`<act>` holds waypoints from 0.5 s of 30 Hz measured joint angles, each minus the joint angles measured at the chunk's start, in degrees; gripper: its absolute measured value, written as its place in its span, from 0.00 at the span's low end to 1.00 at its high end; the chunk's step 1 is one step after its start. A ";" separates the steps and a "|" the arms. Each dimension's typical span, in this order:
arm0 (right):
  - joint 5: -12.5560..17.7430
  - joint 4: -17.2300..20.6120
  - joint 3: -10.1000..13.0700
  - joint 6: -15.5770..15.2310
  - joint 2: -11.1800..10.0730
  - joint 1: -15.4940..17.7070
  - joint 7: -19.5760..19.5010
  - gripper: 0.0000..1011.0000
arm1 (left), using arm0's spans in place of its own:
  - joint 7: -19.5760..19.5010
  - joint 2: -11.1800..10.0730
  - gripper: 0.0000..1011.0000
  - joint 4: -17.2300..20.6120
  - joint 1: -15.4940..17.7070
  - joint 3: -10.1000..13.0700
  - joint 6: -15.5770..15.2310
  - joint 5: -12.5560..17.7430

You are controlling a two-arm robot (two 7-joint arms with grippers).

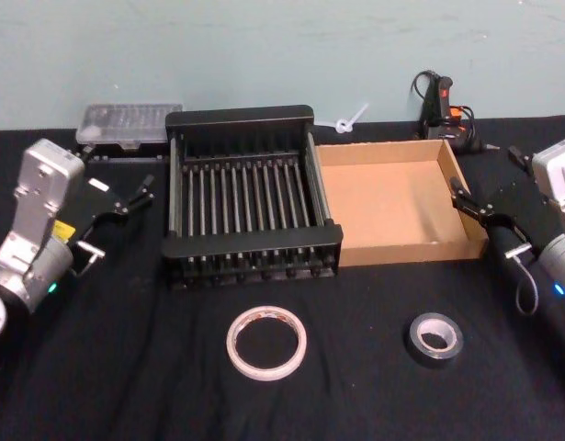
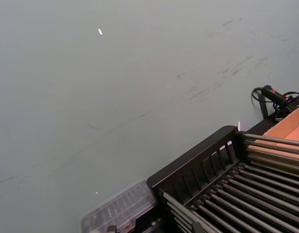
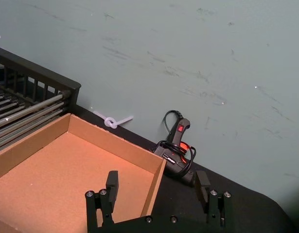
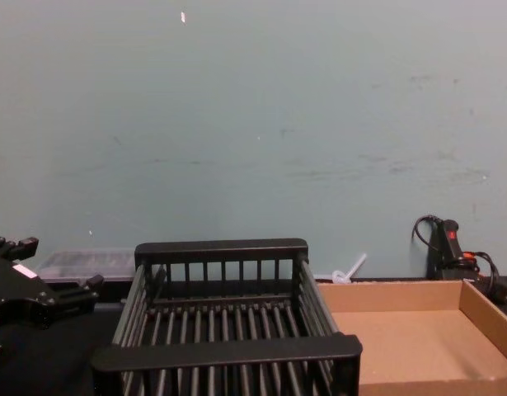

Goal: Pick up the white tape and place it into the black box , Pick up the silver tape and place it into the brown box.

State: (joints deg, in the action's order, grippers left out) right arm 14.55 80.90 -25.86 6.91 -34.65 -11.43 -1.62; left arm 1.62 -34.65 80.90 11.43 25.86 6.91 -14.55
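Black counter under a pale wall. My left claw (image 1: 135, 196) hangs spread — the white tape (image 1: 266, 343) lies nearer me and inboard; I'd descend straight, pinching its rim.

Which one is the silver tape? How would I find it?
Start at the shallow tan cardboard box on the black table. Just in front of it lies the small, thick grey-silver tape roll. The wide, flat white tape ring beside it has red marks.
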 joint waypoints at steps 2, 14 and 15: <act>0.00 0.00 0.00 0.00 0.00 0.00 0.00 0.99 | 0.00 0.00 0.99 0.00 0.00 0.00 0.00 0.00; 0.00 0.00 0.00 0.00 0.00 0.00 0.00 0.99 | 0.00 0.00 0.99 0.00 0.00 0.00 0.00 0.00; 0.00 0.00 0.00 0.00 0.00 0.00 0.00 0.99 | 0.00 0.00 0.99 0.00 0.00 0.00 0.00 0.00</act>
State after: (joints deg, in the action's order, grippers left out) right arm 14.55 80.90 -25.86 6.91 -34.65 -11.43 -1.62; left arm 1.62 -34.65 80.90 11.43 25.86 6.91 -14.55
